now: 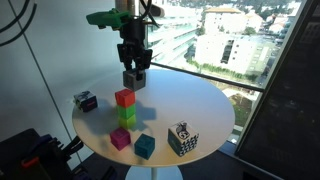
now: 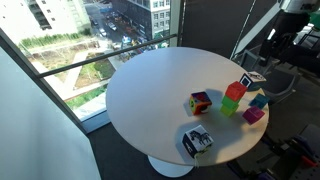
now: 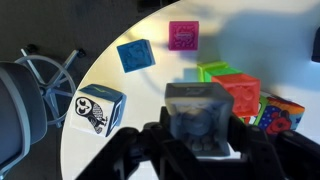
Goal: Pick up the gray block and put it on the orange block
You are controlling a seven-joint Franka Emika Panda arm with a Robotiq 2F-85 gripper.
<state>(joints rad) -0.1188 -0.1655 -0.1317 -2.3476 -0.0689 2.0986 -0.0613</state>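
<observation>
The claw is black with thick fingers; a bright green part is fixed above it at the wrist.

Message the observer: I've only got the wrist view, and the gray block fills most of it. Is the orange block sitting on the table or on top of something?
Observer: In an exterior view the orange block sits on top of two lime green cubes, so it is a stack three cubes high.
Operator: Okay. Where is my gray block relative to that stack?
Observer: The gray block, gripped in the hand, hangs in the air clear of the table. It looks to be beside the stack, not over it.
</observation>
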